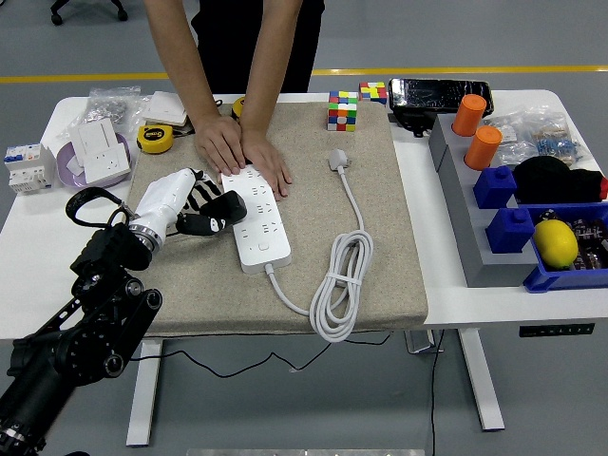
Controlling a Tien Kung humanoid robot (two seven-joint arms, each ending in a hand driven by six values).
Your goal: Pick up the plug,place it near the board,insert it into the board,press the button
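Left hand (195, 211): fingers curled around a black plug (226, 206), touching the left edge of the white power strip (256, 216).
Power strip: long axis runs away from the robot, sockets just right of the plug; person's hands (242, 152) pin its far end.
Tan mat (380, 237): open room rightward, past the coiled cord (340, 285).

light: bright, even, from overhead | shadows: soft, short under my left hand (195, 211) and the power strip (256, 220) | glare: mild on the white table (446, 275) | focus: sharp throughout | edges: slight wide-angle bend
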